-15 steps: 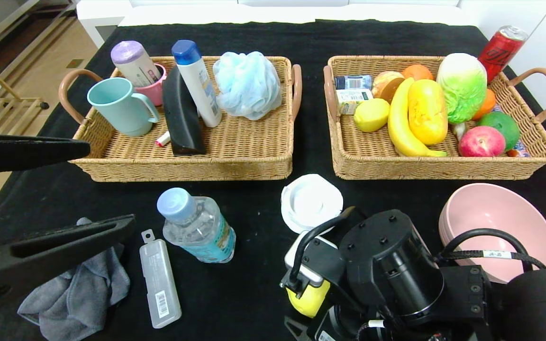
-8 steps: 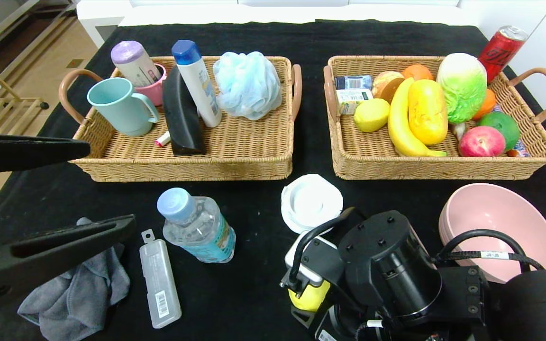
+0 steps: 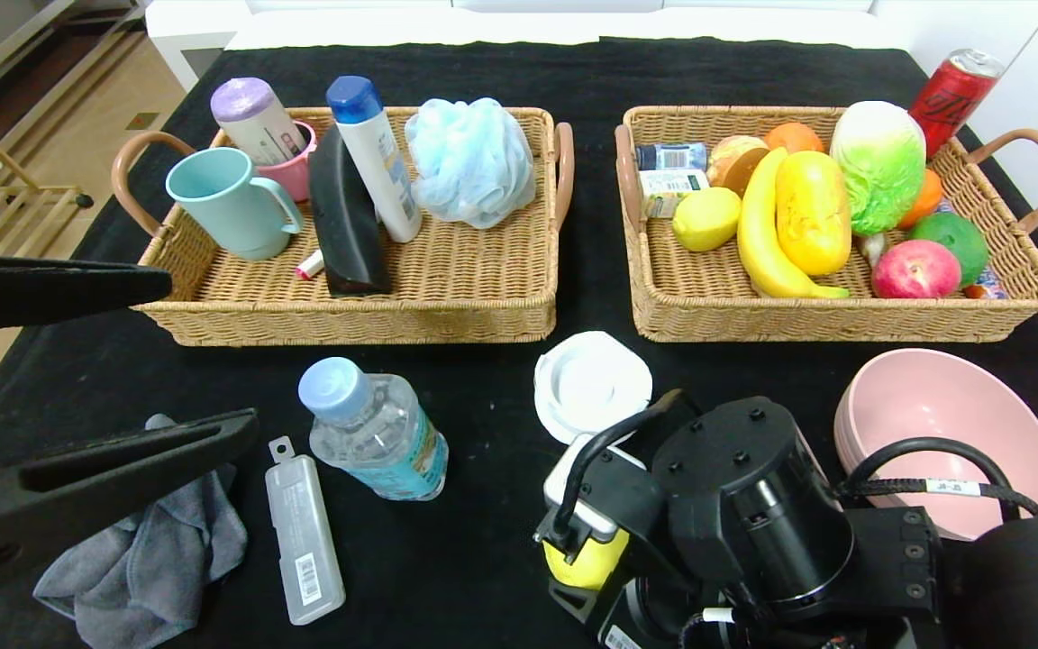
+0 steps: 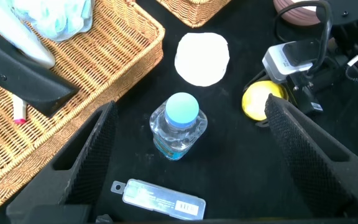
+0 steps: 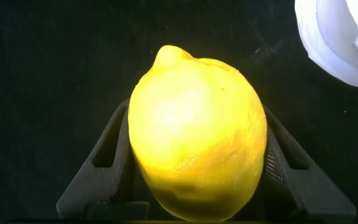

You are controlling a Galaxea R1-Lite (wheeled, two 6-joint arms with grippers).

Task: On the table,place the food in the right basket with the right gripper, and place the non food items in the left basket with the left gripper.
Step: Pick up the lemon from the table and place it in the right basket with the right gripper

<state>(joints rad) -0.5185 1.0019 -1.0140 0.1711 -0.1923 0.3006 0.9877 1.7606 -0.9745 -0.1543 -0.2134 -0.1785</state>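
My right gripper is shut on a yellow lemon low over the black table near its front edge. In the head view the lemon shows only partly, under my right wrist. My left gripper is open and empty, hovering at the front left above the clear water bottle with the pale blue cap. The right basket holds another lemon, an elongated yellow-orange fruit, a banana and other food. The left basket holds cups, bottles and a sponge.
A white lid lies just beyond my right wrist. A pink bowl stands at the front right. A grey cloth and a clear plastic case lie at the front left. A red can stands in the back right corner of the right basket.
My right arm has shifted slightly with the lemon in its jaws. My left arm and everything else on the table have stayed put.
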